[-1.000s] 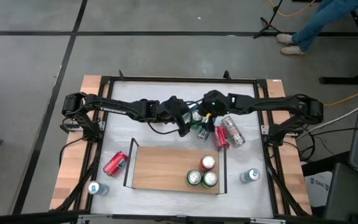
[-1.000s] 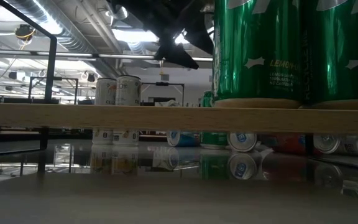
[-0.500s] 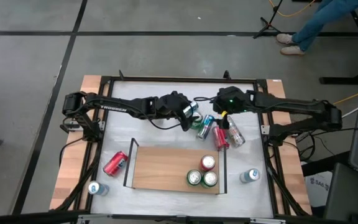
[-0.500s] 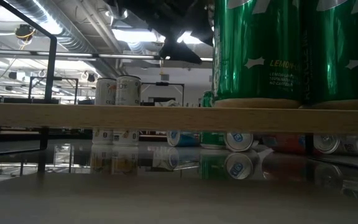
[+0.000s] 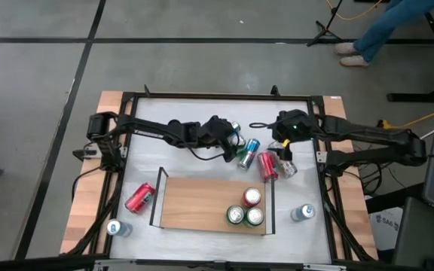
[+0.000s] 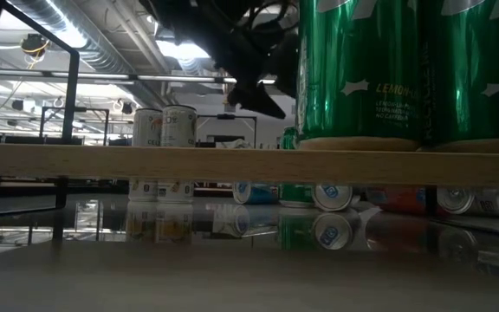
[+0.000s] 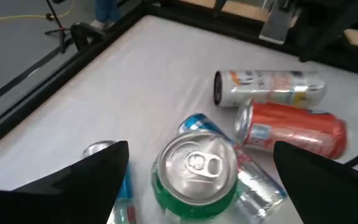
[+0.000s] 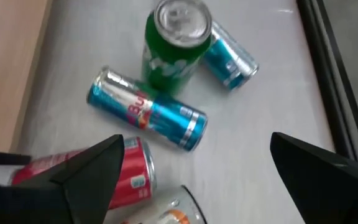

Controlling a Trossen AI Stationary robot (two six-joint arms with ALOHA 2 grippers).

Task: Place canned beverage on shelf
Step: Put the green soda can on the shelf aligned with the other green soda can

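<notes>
the shelf lies at the near middle of the table, three cans standing in its right corner. just behind it an upright green can stands among toppled ones. the left gripper hovers over that can, fingers spread wide around it. the right gripper, also spread and empty, hangs right of the cluster.

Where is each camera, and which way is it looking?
High view: above the table, looking straight down at the shelf; both arms show.
Low view: at tabletop height, looking level past green cans on the shelf; part of a dark arm hangs above.
Left wrist view: on the left arm, looking at a standing green can; its two open fingers show.
Right wrist view: on the right arm; open fingers show.
Both wrist views share that green can.
</notes>
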